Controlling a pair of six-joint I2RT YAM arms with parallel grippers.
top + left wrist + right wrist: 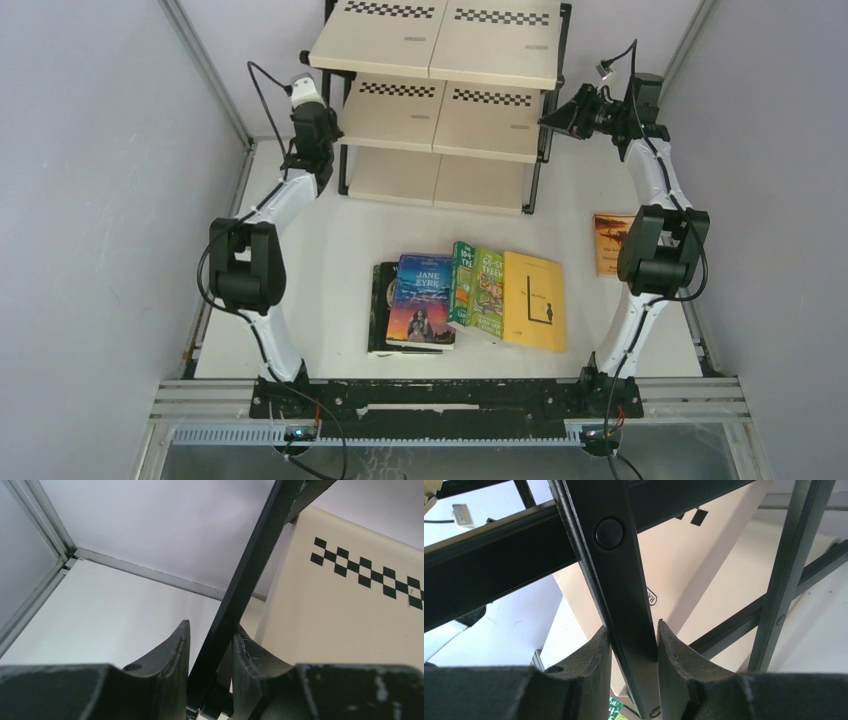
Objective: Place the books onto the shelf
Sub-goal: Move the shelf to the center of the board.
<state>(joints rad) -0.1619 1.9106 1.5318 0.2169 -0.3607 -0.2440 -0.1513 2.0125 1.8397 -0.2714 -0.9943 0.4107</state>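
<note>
Right hand [634,626] snug around black post [616,580] of shelf [684,570].

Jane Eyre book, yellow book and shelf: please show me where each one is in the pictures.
Jane Eyre book [421,300], top external view, middle of its cover.
yellow book [534,300], top external view, middle of its cover.
shelf [370,50], top external view, bare part of its top board.
</note>
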